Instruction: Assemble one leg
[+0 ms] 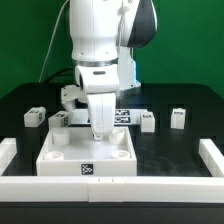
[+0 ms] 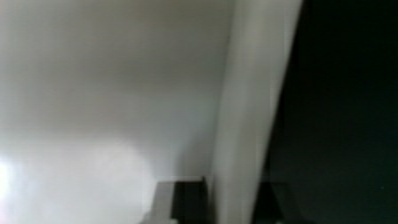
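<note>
The large white square tray-like piece [image 1: 60, 157] lies at the front middle of the black table. My gripper [image 1: 100, 133] points straight down into the back of the tray, and its fingertips are low inside the far rim. The jaws are partly open. Four small white legs stand behind the tray: two on the exterior view's left [image 1: 35, 117] [image 1: 60, 120] and two on its right [image 1: 147, 121] [image 1: 179, 117]. None is in the gripper. The wrist view is a blurred close-up of a white surface [image 2: 107, 100] with a pale upright edge [image 2: 249, 100] and black beside it.
The marker board [image 1: 127, 115] lies flat behind the gripper. White rails border the table on the exterior view's left [image 1: 8, 152], on its right [image 1: 212, 155] and along the front [image 1: 110, 186]. A green wall is behind.
</note>
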Robot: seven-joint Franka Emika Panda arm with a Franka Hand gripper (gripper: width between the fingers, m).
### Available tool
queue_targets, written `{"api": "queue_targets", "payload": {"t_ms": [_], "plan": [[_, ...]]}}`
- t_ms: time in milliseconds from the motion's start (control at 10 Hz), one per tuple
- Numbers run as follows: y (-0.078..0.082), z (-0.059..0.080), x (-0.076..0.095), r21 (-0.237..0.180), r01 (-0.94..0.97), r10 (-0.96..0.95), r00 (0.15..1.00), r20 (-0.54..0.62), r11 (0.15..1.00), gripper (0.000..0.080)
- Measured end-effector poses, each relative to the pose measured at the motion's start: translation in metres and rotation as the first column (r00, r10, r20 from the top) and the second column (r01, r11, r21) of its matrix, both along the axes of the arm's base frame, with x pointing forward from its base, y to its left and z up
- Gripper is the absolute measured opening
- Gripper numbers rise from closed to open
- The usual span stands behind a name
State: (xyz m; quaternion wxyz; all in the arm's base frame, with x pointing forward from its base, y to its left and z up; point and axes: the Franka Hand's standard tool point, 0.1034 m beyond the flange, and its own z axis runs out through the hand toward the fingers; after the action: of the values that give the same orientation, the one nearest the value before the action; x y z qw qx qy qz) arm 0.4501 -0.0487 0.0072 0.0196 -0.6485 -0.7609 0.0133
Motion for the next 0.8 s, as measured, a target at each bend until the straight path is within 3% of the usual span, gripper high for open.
{"api": "queue_targets", "payload": {"t_ms": [800], "plan": [[0.0045,0.0003,0.0012,0.000,0.027,-0.027,1.000,0.004,1.000,0.0060]]}}
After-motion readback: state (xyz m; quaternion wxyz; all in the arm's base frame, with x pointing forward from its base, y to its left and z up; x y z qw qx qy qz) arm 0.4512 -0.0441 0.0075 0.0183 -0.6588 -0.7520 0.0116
